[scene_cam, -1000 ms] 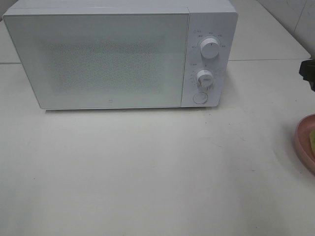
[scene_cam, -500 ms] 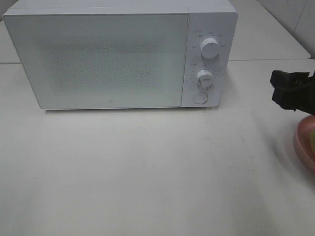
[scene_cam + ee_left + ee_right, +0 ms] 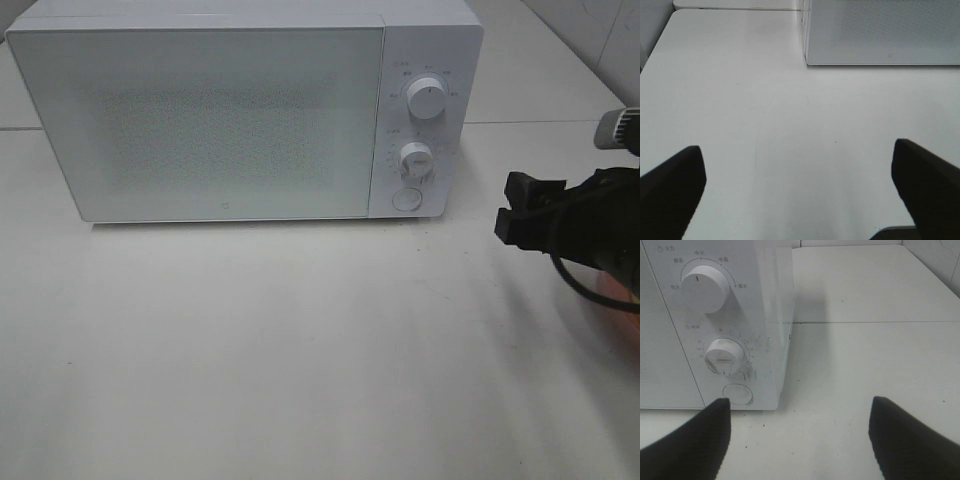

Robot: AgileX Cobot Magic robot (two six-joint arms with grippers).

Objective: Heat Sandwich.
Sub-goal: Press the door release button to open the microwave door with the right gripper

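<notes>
At the right edge of the high view the right gripper (image 3: pixel 514 208), fingers spread wide, points toward the microwave (image 3: pixel 220 120) and its 2 dials (image 3: pixel 427 98), the sandwich unseen behind its arm, where only a pink sliver of plate (image 3: pixel 606 292) shows, while the left gripper (image 3: pixel 800 195) hovers, equally spread, over the table (image 3: pixel 740 100).

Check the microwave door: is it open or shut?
Shut. The microwave door sits flush beside the control panel, with no gap and no interior showing in the high view.
</notes>
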